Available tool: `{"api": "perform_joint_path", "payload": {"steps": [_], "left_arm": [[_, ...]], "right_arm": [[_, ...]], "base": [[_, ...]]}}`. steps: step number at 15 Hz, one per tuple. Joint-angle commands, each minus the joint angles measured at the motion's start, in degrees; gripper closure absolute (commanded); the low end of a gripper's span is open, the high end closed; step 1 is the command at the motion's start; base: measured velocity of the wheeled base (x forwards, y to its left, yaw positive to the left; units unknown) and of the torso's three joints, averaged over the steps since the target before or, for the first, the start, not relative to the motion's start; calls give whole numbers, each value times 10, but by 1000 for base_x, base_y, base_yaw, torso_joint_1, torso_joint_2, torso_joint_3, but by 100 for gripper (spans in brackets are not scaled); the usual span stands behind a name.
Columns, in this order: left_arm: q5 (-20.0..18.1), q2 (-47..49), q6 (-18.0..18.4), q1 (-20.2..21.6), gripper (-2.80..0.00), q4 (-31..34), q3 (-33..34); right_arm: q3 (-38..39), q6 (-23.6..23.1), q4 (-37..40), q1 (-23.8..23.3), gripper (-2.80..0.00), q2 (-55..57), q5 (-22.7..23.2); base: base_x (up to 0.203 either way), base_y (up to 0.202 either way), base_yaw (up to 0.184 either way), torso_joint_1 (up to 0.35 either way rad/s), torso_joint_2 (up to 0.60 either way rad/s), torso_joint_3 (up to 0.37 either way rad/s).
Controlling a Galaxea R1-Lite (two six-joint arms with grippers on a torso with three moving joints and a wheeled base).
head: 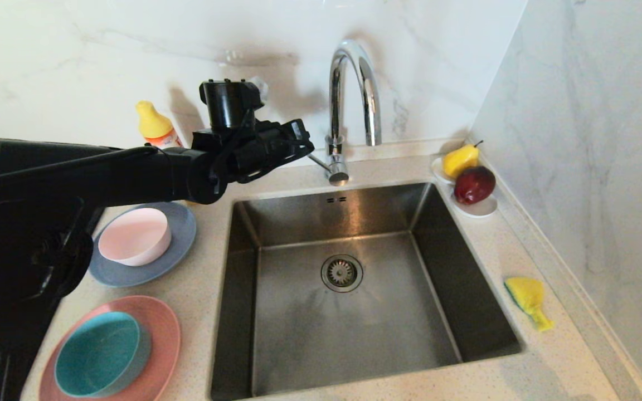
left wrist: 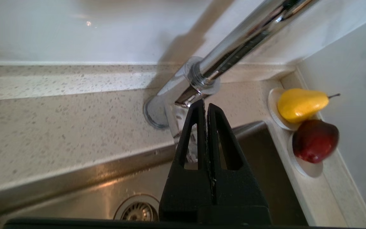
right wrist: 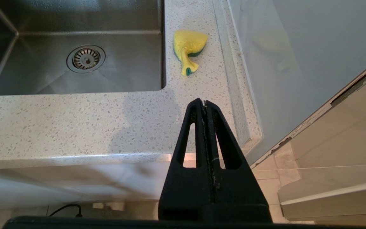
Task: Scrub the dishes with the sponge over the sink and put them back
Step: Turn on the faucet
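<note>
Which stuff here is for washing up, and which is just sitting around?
For the job: pink bowl, teal bowl, grey-blue plate, salmon plate, sponge, sink, faucet.

Just lying about: pear, red apple, yellow-capped bottle.

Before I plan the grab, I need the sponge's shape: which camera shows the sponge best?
The right wrist view: the sponge lies unobstructed and close, crumpled, on the counter beside the sink, its green layer peeking out. The head view shows it smaller, near the wall. The left wrist view misses it.
</note>
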Motion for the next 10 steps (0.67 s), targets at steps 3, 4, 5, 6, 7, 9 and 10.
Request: {"api": "perform_joint_path", "payload": {"steps": [3, 4, 5, 6, 7, 9, 10], "left_arm": [[-2, 51, -6, 3, 0, -5, -45], [-11, 55, -7, 4, 0, -6, -45], [-22, 57, -7, 5, 0, -8, -45], [-23, 59, -7, 5, 0, -9, -45], [-25, 61, -7, 5, 0, -9, -45], [-25, 69, -7, 5, 0, -9, -45], [-24, 72, -7, 5, 0, -10, -45]], "right_arm": [[0, 0, 0, 0, 0, 0, 0], [0, 0, 0, 0, 0, 0, 0], [0, 0, 0, 0, 0, 0, 0], [0, 0, 0, 0, 0, 0, 0], [0, 0, 0, 0, 0, 0, 0], [0, 0, 0, 0, 0, 0, 0], [0, 0, 0, 0, 0, 0, 0]], "base": [[0, 0, 0, 0, 0, 0], [0, 0, 0, 0, 0, 0], [0, 0, 0, 0, 0, 0], [0, 0, 0, 0, 0, 0], [0, 0, 0, 0, 0, 0], [0, 0, 0, 0, 0, 0], [0, 0, 0, 0, 0, 0]]}}
